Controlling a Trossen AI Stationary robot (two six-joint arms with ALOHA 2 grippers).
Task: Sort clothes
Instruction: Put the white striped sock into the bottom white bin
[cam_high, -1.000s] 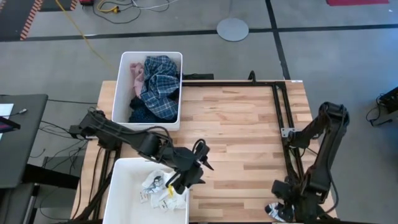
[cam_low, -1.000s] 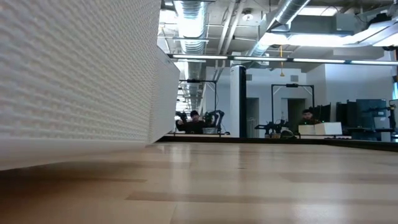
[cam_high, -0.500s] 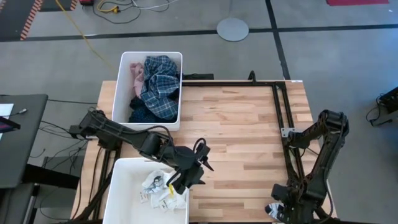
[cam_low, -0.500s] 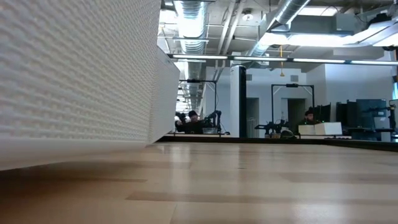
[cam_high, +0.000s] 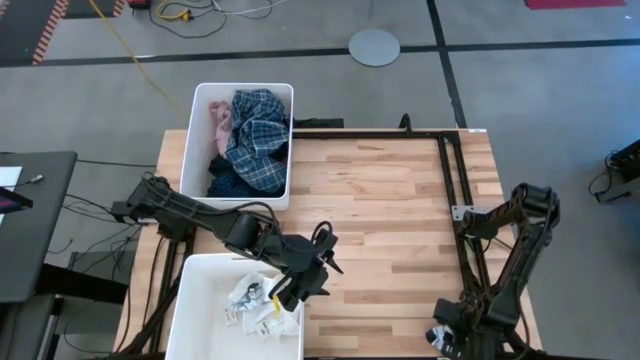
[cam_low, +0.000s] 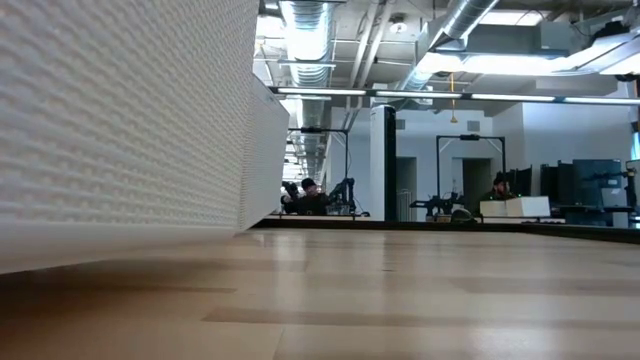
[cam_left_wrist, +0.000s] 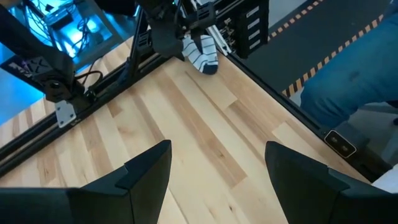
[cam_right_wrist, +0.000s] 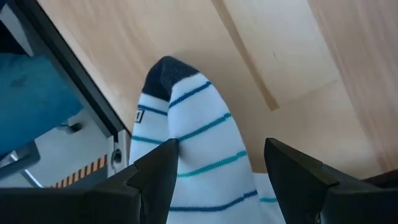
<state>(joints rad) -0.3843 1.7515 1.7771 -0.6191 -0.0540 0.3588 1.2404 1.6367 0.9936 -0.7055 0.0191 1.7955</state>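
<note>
The striped sock (cam_right_wrist: 199, 155) is white with teal and navy bands and a dark toe. It lies on the wood beneath the parted fingers of the right end effector (cam_high: 443, 338) at the bench's near right corner. Its long axis runs along the fingers, dark toe pointing away from the wrist. The fingers stand wide above it; they do not clamp it.

The left end effector (cam_high: 318, 262) is open and empty. It sits at the near left of the bench, just beside the near bin (cam_high: 190, 300). This bin holds white socks (cam_high: 255, 300) in a loose heap.

The far bin (cam_high: 200, 140) stands at the far left corner. It holds the blue plaid shirt (cam_high: 258, 138), with the pink shirt (cam_high: 218, 122) beside it.

A black frame rail (cam_high: 452, 200) runs along the bench's right side, close to the right arm. The bench centre is bare wood.
</note>
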